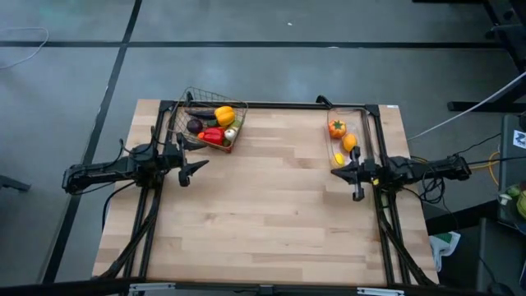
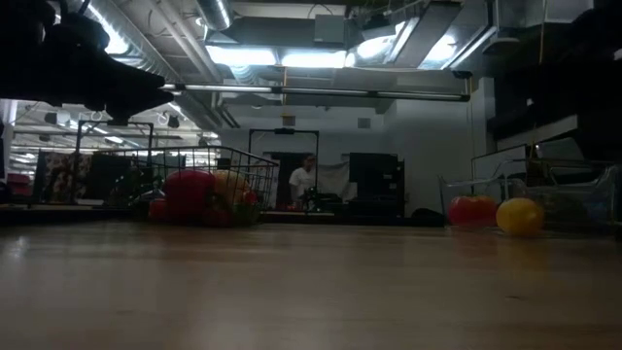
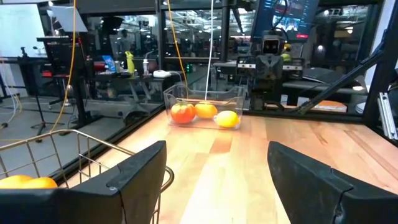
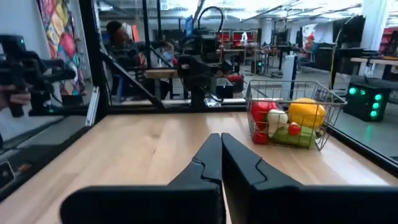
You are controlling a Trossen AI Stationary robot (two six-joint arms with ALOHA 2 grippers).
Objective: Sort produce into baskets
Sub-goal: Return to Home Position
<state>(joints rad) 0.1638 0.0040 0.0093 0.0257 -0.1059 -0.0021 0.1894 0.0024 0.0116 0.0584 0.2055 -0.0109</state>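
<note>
Wood table (image 1: 271, 214), two dark arms low over it, one per side. L gripper (image 1: 196, 168): fingers spread wide, tips aimed toward table centre. Wire basket (image 1: 218, 96) just beside it on far side, askew to table edge. Inside: yellow pepper (image 1: 223, 115), red pepper (image 1: 213, 136), purple veg (image 1: 195, 126), white garlic (image 1: 231, 132), packed close together. R gripper (image 1: 337, 171): fingers pressed together, tips pointing across toward L gripper. Clear bin (image 1: 349, 109) just beside it on far side, w/ tomato (image 1: 336, 127), orange fruit (image 1: 349, 141), yellow fruit (image 1: 339, 159); yellow one nearest R fingertips. Both grippers well apart from each other. Person (image 2: 303, 179) far off in room behind table.
</note>
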